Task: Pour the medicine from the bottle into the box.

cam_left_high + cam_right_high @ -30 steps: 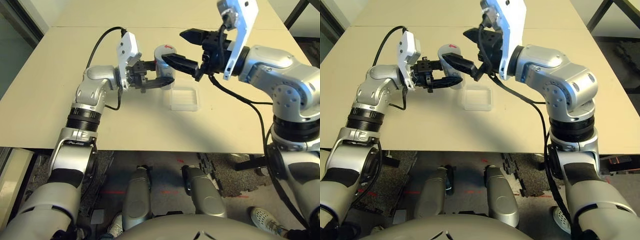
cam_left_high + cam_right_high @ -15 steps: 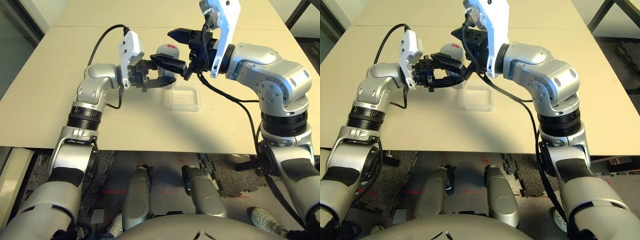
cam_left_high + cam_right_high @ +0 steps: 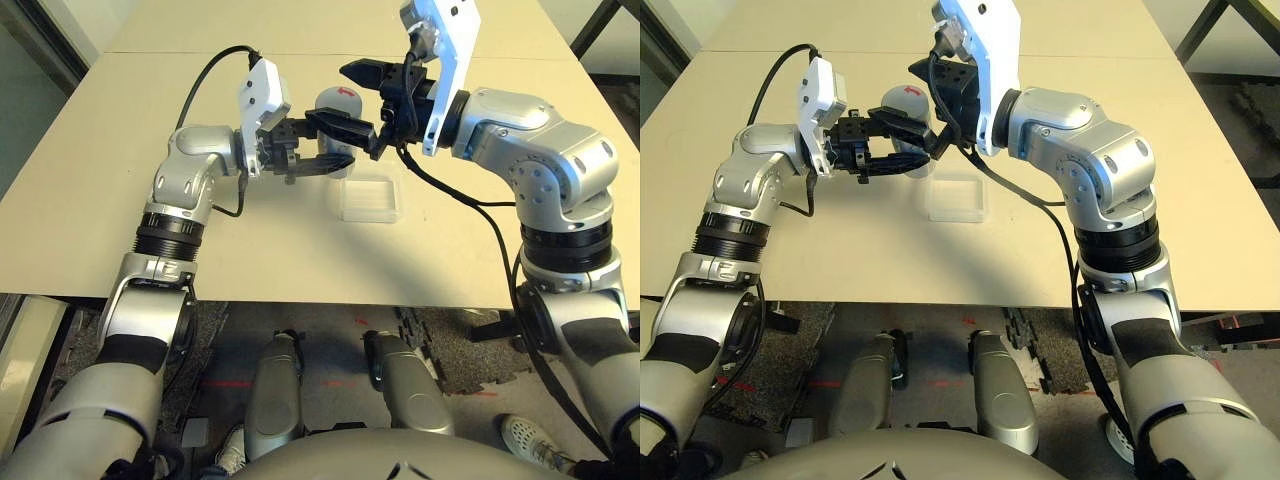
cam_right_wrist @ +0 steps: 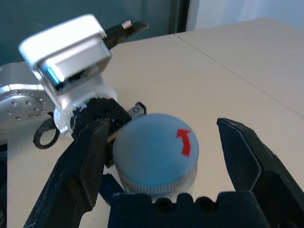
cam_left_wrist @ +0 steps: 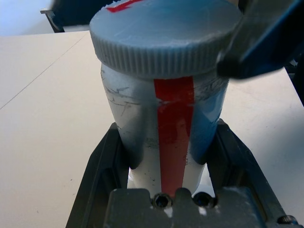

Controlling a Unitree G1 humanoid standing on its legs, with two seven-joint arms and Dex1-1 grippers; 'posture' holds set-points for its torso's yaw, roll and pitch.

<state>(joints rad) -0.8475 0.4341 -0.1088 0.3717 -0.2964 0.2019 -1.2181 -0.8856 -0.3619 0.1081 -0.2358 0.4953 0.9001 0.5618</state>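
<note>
The left claw (image 3: 322, 150) was clamped around the lower body of the bottle (image 5: 166, 118), one black finger (image 5: 97, 171) pressed to each side, holding it upright above the table (image 3: 120, 180). A red stripe (image 5: 173, 137) ran up the bottle's side between the fingers, and the ribbed grey cap (image 4: 154, 152) was screwed on top, with a red arrow mark on its domed face.

The right claw (image 4: 164, 156) stood wide open with its two fingers straddling that cap, one finger (image 4: 80, 171) on the side nearer the left wrist, the other (image 4: 251, 166) well off the cap's opposite edge. Neither finger seemed to be touching the cap; a gap showed on both sides. From above, the right claw reached in level from the robot's right, its lower finger crossing just in front of the bottle's top.

Just below and to the right of both claws, the clear box (image 3: 370, 199) lay flat on the table, close to the bottle but apart from it, to the left of the right wrist's black cable (image 3: 455, 195). Its ribbed floor showed through. I could not make out any medicine, with the bottle capped.
</note>
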